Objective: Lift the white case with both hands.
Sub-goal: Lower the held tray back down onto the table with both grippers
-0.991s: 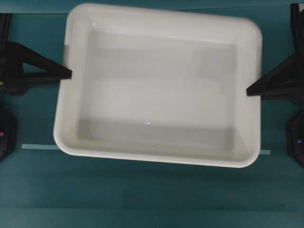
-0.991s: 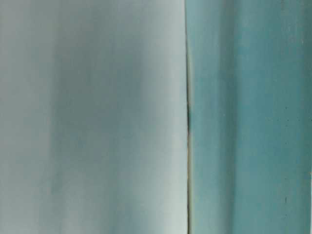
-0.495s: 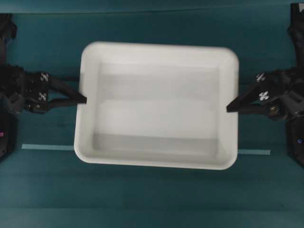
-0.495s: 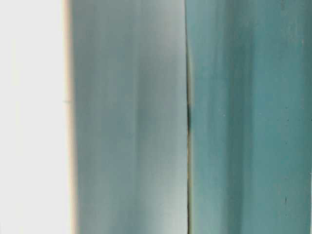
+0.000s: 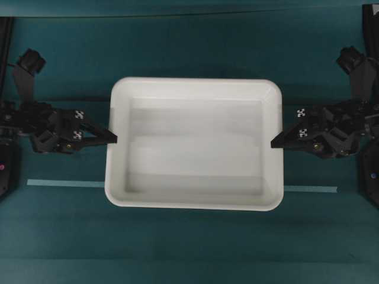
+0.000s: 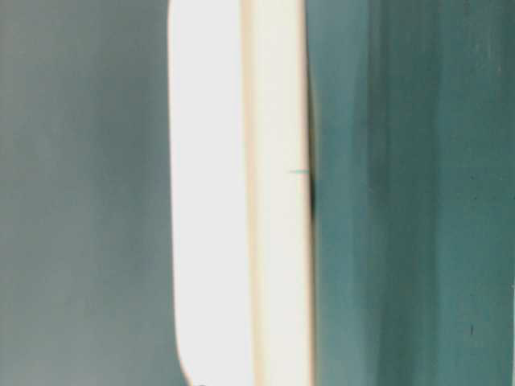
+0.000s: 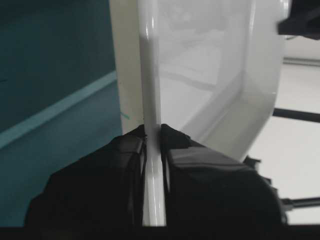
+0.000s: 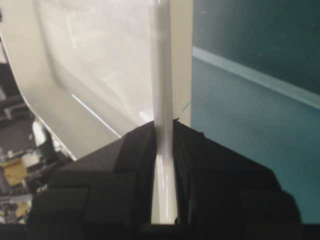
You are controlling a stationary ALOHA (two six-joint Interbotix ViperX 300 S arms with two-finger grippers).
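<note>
The white case (image 5: 195,83) lies level over the teal table, its long sides running left to right and its inside bare. My left gripper (image 5: 112,137) is shut on the rim of its left short side. My right gripper (image 5: 273,143) is shut on the rim of its right short side. In the left wrist view the thin white rim (image 7: 150,75) runs straight between the black fingers of the left gripper (image 7: 152,132). The right wrist view shows the same, with the rim (image 8: 161,60) pinched in the right gripper (image 8: 164,127). Seen from table level, the case (image 6: 233,201) sits close to the table line; I cannot tell whether it touches.
A pale tape strip (image 5: 65,183) crosses the teal tabletop (image 5: 189,242) and passes under the case's front part, coming out again on the right (image 5: 311,189). Black arm bases stand at the left edge (image 5: 6,171) and the right edge (image 5: 372,177).
The case looks much smaller from overhead and has levelled out: it has gone down, away from the camera, with both grippers still on its rim. Its side has come into the table-level view.
</note>
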